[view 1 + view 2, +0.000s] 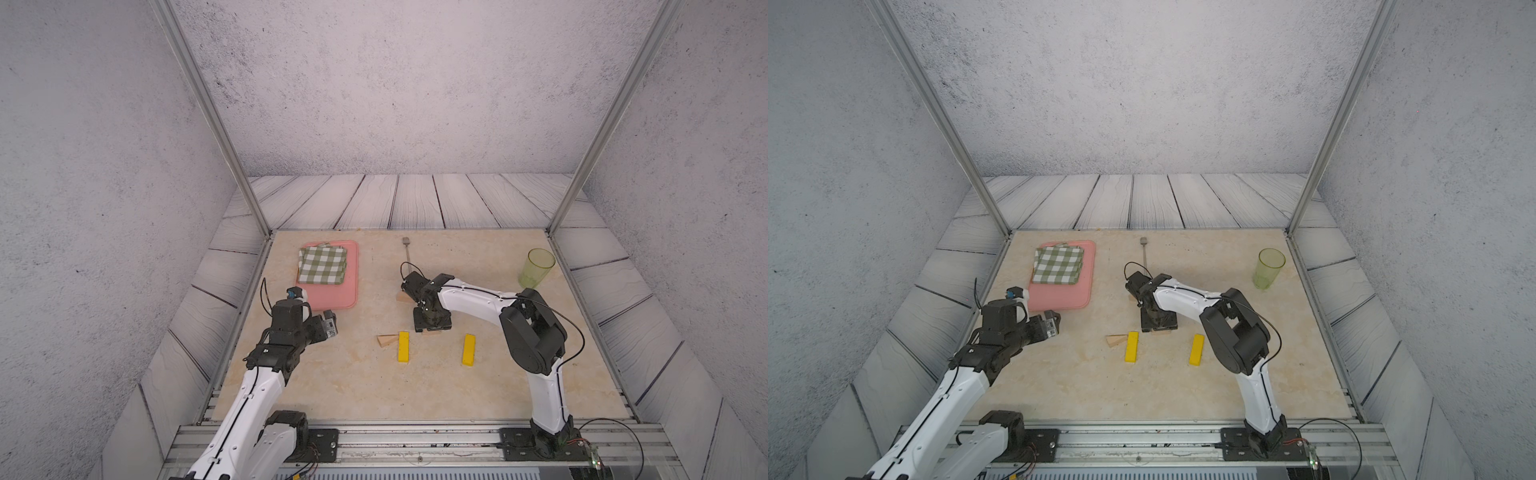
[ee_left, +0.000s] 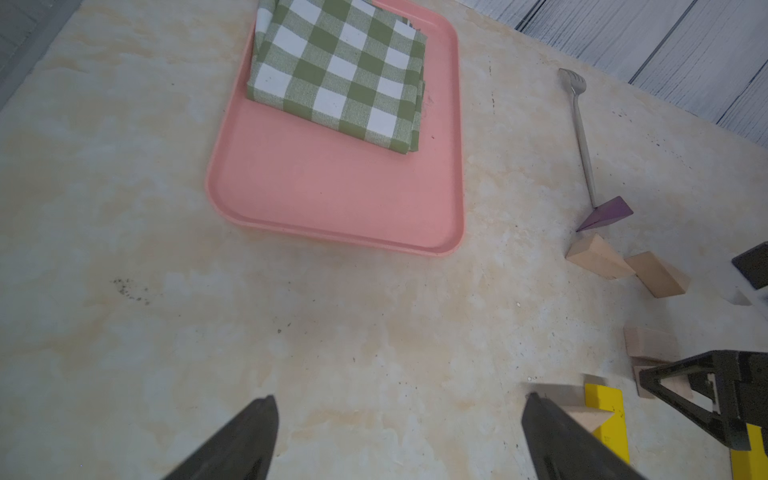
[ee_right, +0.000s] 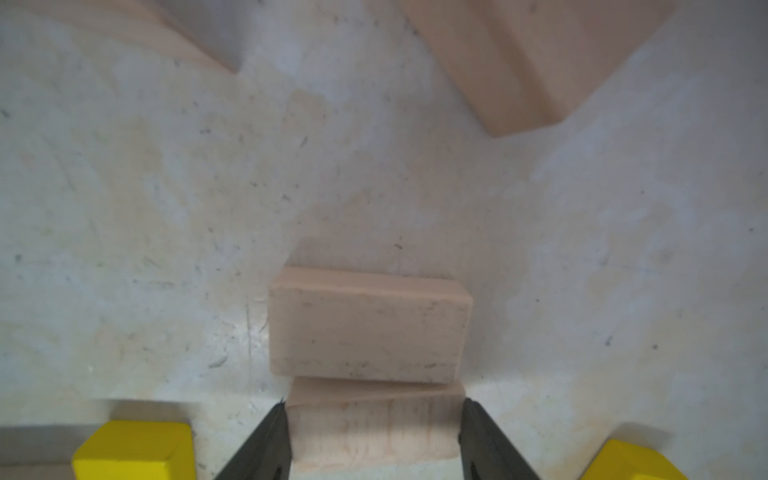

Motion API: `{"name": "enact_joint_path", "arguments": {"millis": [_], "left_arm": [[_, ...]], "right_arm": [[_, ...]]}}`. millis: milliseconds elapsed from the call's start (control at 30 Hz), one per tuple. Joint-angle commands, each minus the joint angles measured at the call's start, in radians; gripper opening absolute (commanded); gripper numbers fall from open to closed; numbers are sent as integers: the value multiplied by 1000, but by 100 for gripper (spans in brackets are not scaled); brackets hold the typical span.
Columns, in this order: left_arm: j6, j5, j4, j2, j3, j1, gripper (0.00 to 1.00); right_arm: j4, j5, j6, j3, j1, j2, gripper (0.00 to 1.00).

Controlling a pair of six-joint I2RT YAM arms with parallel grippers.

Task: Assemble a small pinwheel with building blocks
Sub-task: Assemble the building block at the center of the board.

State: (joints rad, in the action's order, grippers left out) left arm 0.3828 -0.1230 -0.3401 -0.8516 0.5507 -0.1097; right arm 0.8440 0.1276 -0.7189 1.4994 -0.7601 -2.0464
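Observation:
No pinwheel shows; the building blocks lie loose on the table. My right gripper point(image 3: 375, 403) is low at mid-table point(image 1: 430, 322), shut on a pale-wood block point(image 3: 374, 432) that rests on the surface, both jaws against its sides. A pale-wood rectangle point(image 3: 370, 328) touches that block's far side. Yellow bars point(image 1: 403, 346) point(image 1: 468, 350) lie on either side, nearer the front. A wood wedge point(image 1: 385, 340) leans on the left bar. A purple wedge point(image 2: 611, 212) and two wood blocks point(image 2: 598, 257) point(image 2: 656, 274) lie farther back. My left gripper point(image 2: 401, 401) hovers open and empty at the left point(image 1: 330, 324).
A pink tray point(image 1: 332, 291) with a folded green-checked cloth point(image 1: 322, 264) sits at the back left, just beyond my left gripper. A metal fork point(image 1: 408, 251) lies at the back centre, its handle ending by the purple wedge. A green cup point(image 1: 537, 268) stands back right.

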Motion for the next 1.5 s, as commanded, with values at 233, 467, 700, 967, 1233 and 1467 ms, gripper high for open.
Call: {"name": "enact_joint_path", "arguments": {"millis": [233,467,700,967,1233,1467], "left_arm": [[3,8,9,8,-10,-12,98],[2,8,9,9,-10,-12,98],[2,8,8,10,-10,-12,98],[2,8,9,8,-11,-12,98],[2,7,9,7,-10,-12,98],[2,6,9,5,-10,-12,98]], "right_arm": [[14,3,-37,19,5,-46,59],[21,4,-38,34,5,-53,59],[27,7,-39,42,4,-55,60],[26,2,-40,51,0,-64,60],[26,3,-38,55,1,-73,62],[24,3,-34,57,0,-75,67]]}}
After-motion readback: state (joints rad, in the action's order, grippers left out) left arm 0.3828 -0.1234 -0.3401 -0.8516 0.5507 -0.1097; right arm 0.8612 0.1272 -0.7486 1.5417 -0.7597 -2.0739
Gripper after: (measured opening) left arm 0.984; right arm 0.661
